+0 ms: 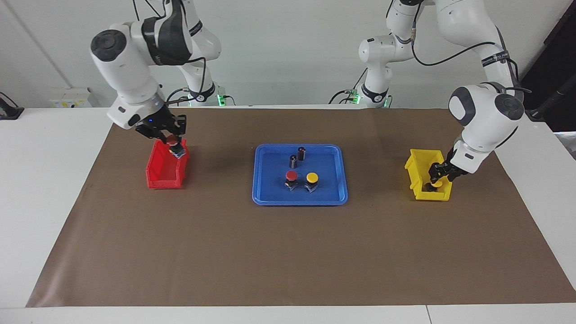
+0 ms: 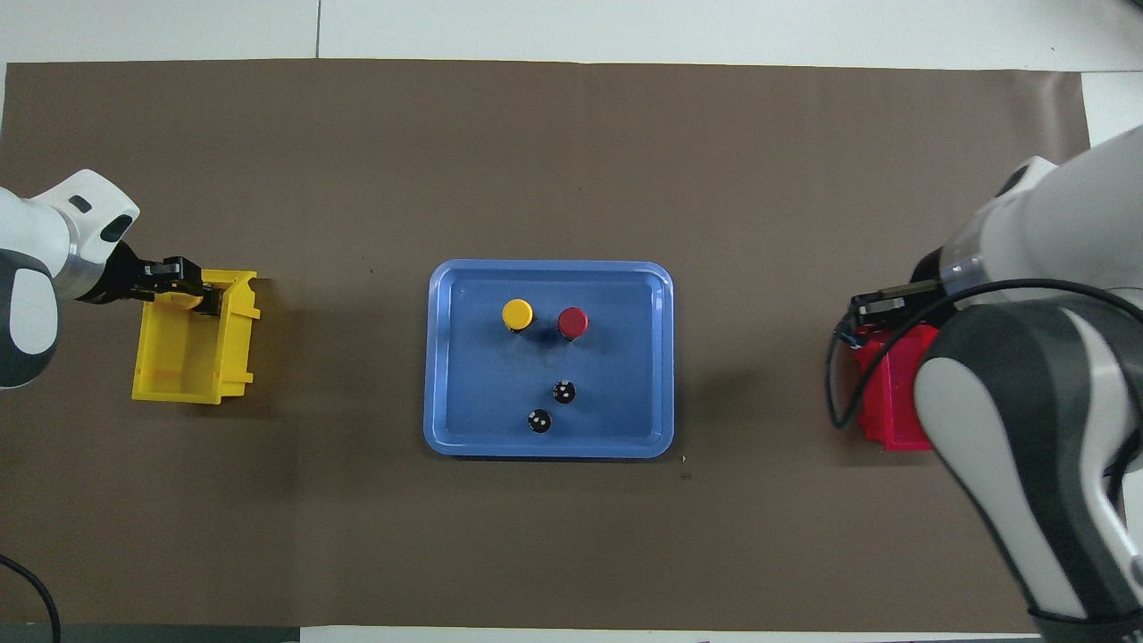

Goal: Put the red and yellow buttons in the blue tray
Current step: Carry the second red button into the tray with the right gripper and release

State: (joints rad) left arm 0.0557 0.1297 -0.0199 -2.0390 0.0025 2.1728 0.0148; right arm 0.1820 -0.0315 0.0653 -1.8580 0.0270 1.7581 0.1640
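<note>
Left claw [image 2: 183,284] open around yellow button [image 2: 184,299].

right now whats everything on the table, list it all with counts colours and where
blue tray: 1, blue, mid-table
buttons in tray: 2, one red, one yellow, side by side
capless cylinders: 2, dark, in tray, nearer the robots
red bin: 1, right arm's end
yellow bin: 1, left arm's end
brown mat: 1, covers table
right gripper: over red bin, holding red button
left gripper: in yellow bin, on yellow button
</note>
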